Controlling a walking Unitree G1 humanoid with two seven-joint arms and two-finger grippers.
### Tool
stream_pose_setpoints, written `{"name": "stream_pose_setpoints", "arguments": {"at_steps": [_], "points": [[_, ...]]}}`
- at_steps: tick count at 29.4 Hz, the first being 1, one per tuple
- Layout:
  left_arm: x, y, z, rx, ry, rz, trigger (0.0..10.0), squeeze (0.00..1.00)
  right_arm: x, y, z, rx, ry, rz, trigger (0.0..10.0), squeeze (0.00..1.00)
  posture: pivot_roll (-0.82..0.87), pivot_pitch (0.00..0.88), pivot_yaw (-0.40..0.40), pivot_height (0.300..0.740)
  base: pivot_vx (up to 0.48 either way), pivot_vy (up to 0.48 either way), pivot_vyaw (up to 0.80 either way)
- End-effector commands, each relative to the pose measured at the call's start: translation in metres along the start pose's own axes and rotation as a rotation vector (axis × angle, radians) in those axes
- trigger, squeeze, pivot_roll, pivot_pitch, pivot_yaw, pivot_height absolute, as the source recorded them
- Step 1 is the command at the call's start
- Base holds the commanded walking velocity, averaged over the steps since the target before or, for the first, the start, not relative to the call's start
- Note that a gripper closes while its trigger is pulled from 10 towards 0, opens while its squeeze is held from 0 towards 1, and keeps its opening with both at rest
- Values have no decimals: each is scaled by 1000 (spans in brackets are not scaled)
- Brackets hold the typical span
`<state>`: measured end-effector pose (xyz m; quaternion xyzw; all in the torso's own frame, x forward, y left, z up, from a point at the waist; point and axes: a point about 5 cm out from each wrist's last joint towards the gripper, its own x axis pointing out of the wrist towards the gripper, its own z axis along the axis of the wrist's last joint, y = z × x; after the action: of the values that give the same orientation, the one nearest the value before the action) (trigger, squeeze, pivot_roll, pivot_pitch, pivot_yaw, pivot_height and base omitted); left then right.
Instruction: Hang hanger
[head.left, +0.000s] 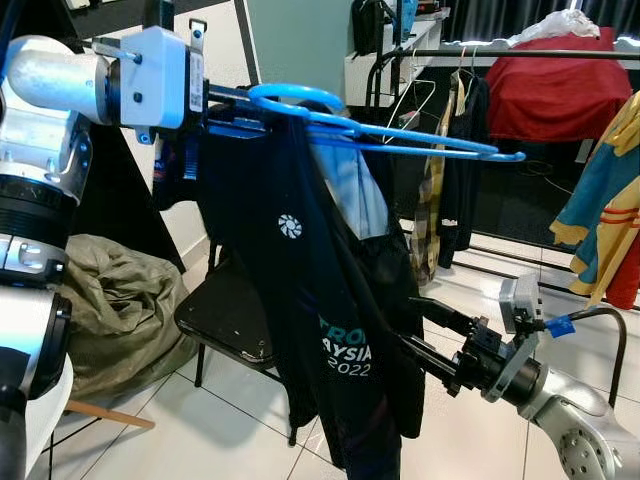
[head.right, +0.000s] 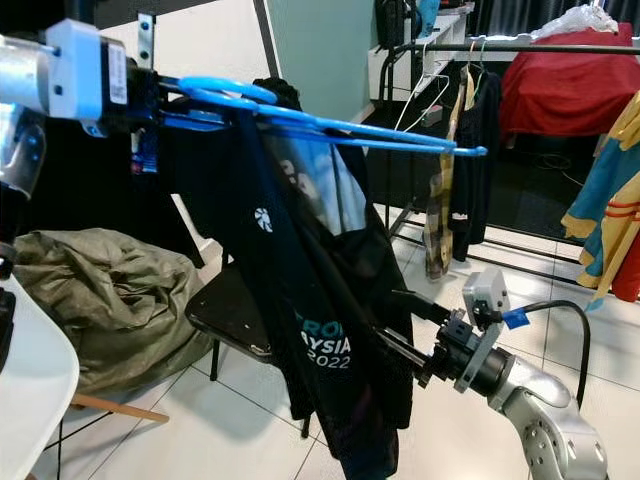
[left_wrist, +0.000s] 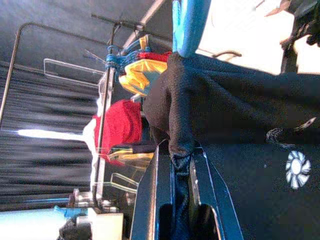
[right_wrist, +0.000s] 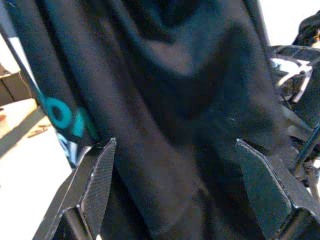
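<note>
Holding the load high at the upper left of the head view, my left gripper (head.left: 225, 110) has its jaws pinched narrow on the black shirt, with the blue hanger (head.left: 400, 135) just beyond the fingertips and a fold of the cloth caught between the fingers (left_wrist: 152, 200) in the wrist view. From there the hanger reaches level toward centre frame, and the shirt drapes from it down to the lower middle, in front of a black chair (head.left: 225, 320). At the lower right, my right gripper (head.left: 425, 335) has its jaws spread wide, fingers (right_wrist: 95, 180) either side of the hanging cloth but not closed on it. The clothes rail (head.left: 520, 53) runs along the upper right, well apart from the hanger, already carrying a red garment (head.left: 560, 95). I judge the carry comes first: I should keep the hanger level so the shirt cannot slide off, steady the hem lightly with the right, and watch that pinched cloth does not foul the hook when it meets the rail.
</note>
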<state>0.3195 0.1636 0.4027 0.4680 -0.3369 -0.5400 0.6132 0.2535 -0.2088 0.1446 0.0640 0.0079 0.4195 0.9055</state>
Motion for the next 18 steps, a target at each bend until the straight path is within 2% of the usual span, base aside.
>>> {"name": "stream_pose_setpoints", "arguments": {"at_steps": [1, 2, 7, 9, 13, 18], "points": [[-3, 9, 10, 31, -40, 23, 10000, 0, 3, -3, 1, -24, 4, -23, 10000, 0, -92, 0, 113, 740, 0, 0, 0], [-3, 10, 12, 35, -54, 16, 10000, 0, 3, -8, 6, -37, -19, -52, 10000, 0, -89, 0, 111, 740, 0, 0, 0], [-3, 10, 13, 37, -60, 8, 10000, 0, 3, -7, 15, -36, -68, -34, 10000, 0, -89, 0, 110, 740, 0, 0, 0], [-2, 9, 14, 35, -65, -7, 10000, 0, -4, 8, 39, -5, -206, 98, 10000, 0, -91, 0, 108, 740, 0, 0, 0], [-2, 8, 15, 33, -74, -11, 10000, 0, -6, 11, 44, -10, -228, 126, 10000, 0, -92, 0, 108, 740, 0, 0, 0], [2, 7, 16, 34, -92, -21, 10000, 0, -3, 10, 45, -43, -198, 123, 10000, 0, -94, 0, 110, 740, 0, 0, 0]]}}
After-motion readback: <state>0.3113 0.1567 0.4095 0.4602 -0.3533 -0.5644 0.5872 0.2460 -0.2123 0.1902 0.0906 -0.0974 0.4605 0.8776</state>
